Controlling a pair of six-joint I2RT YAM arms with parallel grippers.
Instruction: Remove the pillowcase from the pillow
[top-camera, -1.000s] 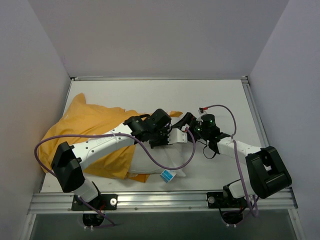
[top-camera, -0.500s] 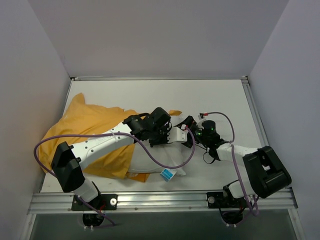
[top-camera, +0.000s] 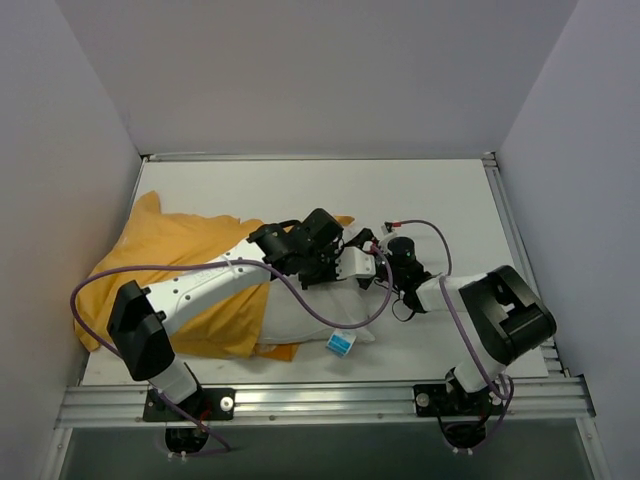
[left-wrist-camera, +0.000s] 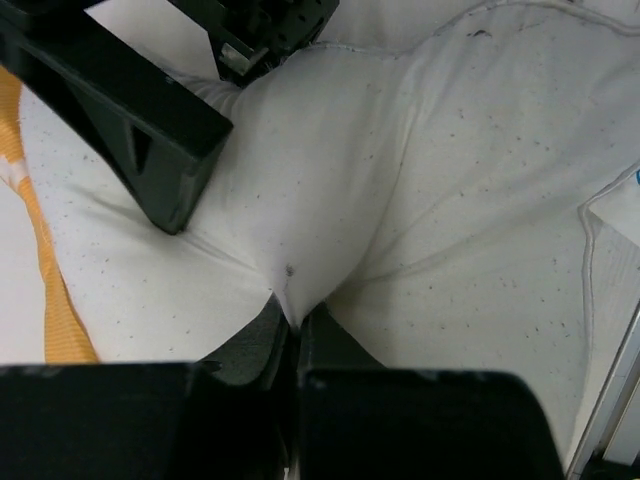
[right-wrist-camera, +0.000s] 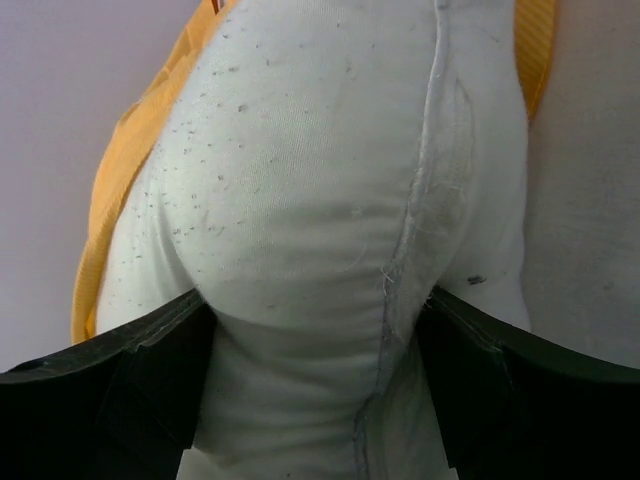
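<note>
Change: your right arm (top-camera: 500, 320) has folded inward, its elbow now closer to the middle, and the right gripper (top-camera: 378, 262) has slid slightly left, toward the left gripper (top-camera: 352, 266).
Blue tag (top-camera: 340, 344): at the pillow's near corner, close to the front edge of the worktop (top-camera: 450, 200).
Pillow (top-camera: 305, 315): white and plump. Its right half is bare, and its left half runs under the orange cover.
Left gripper: closed tight, pinching a small raised fold of the pillow's white fabric near its right end. This is clear in the left wrist view.
Right gripper: fingers (right-wrist-camera: 150, 380) spread around the pillow's end, one on each side. They press in, so the stuffing bulges out between them.
The two grippers: just beside each other on the same end of the pillow.
Pillowcase (top-camera: 175, 250): plain orange and rumpled, bunched over the pillow's left part. It spreads out to the worktop's left edge and far-left area.
Worktop: white, with bare surface beyond the arms.
</note>
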